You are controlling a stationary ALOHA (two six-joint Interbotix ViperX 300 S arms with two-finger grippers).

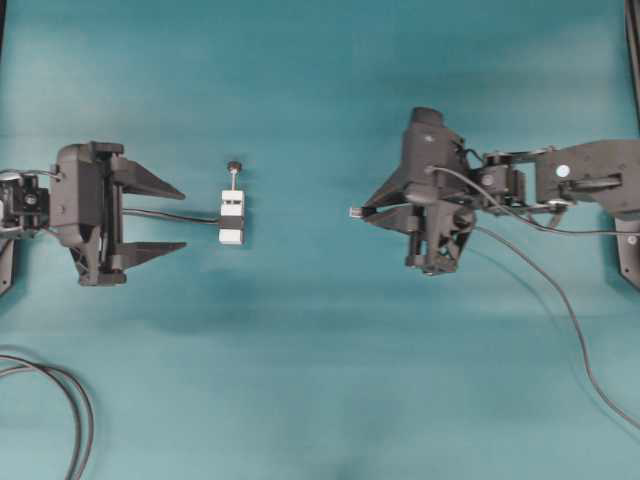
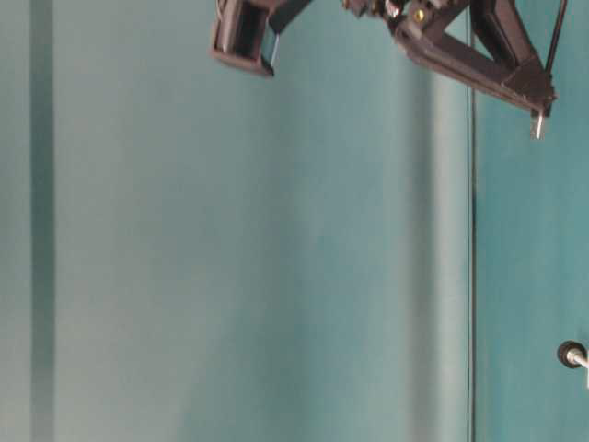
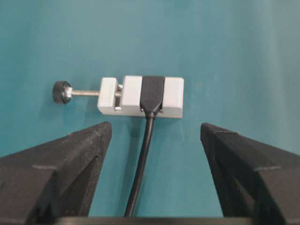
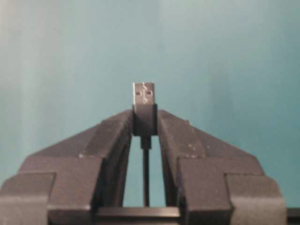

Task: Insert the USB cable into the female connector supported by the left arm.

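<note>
Two halves well apart across the teal worktop. Right fingers clamped on the USB cable, silvery tip pointing toward the female connector lying flat in its white block. Left fingers spread wide, just short of that block, straddling its cable. Next, probably: advance left, close on the block, lift, then align plug with socket.

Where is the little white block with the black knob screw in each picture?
Overhead exterior: white block left of centre, just beyond the open left end effector.
Table-level exterior: only its black knob shows at the right edge, low.
Left wrist: upper centre, holding the female connector.
Right wrist: not in it.
Shared landmark: the black knob.
</note>
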